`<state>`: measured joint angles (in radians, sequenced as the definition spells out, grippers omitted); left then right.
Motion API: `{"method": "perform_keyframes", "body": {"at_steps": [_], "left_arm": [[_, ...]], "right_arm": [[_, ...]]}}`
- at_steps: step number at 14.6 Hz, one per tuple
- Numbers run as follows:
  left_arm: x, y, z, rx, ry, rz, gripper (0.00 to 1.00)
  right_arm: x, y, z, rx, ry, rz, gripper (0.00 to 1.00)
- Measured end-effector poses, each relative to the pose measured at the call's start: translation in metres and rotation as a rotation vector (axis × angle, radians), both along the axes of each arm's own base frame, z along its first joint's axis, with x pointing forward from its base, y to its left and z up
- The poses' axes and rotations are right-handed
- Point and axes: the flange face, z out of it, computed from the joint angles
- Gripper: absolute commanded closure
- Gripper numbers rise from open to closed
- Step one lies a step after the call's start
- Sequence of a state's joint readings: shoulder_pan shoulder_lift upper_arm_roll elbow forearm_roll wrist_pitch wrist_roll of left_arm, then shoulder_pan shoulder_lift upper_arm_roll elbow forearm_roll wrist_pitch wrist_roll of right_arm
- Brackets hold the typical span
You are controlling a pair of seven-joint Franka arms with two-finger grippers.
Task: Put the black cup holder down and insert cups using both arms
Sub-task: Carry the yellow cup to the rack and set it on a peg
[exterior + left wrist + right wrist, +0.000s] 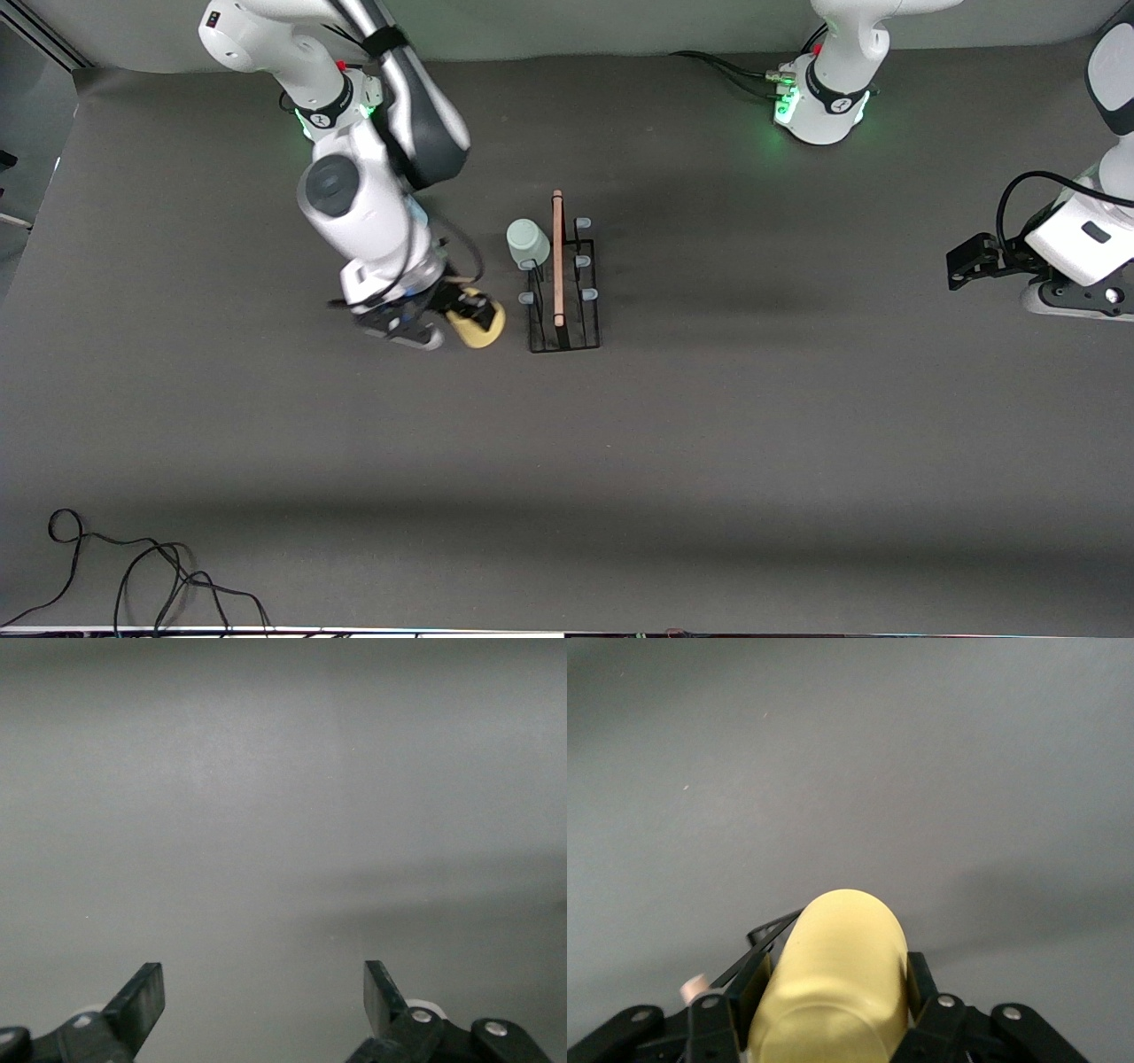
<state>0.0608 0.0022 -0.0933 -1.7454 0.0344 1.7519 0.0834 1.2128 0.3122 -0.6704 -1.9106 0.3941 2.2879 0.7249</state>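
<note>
Right gripper (461, 312) clamped on yellow cup (479, 325), held tilted just beside black cup holder (563, 283), toward right arm's end. Pale green cup (527, 243) inverted on holder peg. Left gripper (966, 262) fingers spread wide, empty, waiting well apart from holder.

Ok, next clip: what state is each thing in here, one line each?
Black cup holder: upright on the table, five pegs bare.
Pale green cup: upside down on one peg.
Yellow cup: tilted, held beside the holder.
Right gripper: shut on the yellow cup.
Left gripper: open, empty, waiting at its end of the table.
</note>
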Motion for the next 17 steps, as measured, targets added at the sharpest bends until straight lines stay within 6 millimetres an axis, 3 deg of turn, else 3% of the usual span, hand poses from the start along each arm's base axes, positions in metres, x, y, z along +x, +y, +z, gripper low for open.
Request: {"method": "perform_keyframes", "body": {"at_steps": [3, 8, 11, 12, 13, 14, 15, 17], "left_arm": [[0.000, 0.000, 0.000, 0.000, 0.001, 0.000, 0.00], [0.000, 0.000, 0.000, 0.000, 0.001, 0.003, 0.00], [0.000, 0.000, 0.000, 0.000, 0.001, 0.006, 0.00], [0.000, -0.001, 0.000, 0.000, 0.001, 0.006, 0.00], [0.000, -0.001, 0.000, 0.000, 0.001, 0.004, 0.00], [0.000, -0.002, 0.000, 0.000, 0.001, 0.003, 0.00], [0.000, -0.003, 0.000, 0.000, 0.001, 0.002, 0.00], [0.000, -0.004, 0.000, 0.000, 0.001, 0.002, 0.00]], "right_arm": [[-0.017, 0.026, -0.005, -0.007, 0.015, -0.034, 1.00], [-0.028, 0.041, -0.031, -0.060, 0.031, -0.039, 0.99], [-0.032, 0.047, -0.047, -0.090, 0.037, -0.031, 0.84], [-0.034, 0.050, -0.052, -0.098, 0.038, -0.028, 0.65], [-0.035, 0.052, -0.056, -0.104, 0.039, -0.027, 0.24], [-0.036, 0.053, -0.058, -0.109, 0.039, -0.026, 0.08], [-0.036, 0.053, -0.060, -0.112, 0.040, -0.026, 0.00], [-0.035, 0.053, -0.059, -0.111, 0.039, -0.027, 0.00]]}}
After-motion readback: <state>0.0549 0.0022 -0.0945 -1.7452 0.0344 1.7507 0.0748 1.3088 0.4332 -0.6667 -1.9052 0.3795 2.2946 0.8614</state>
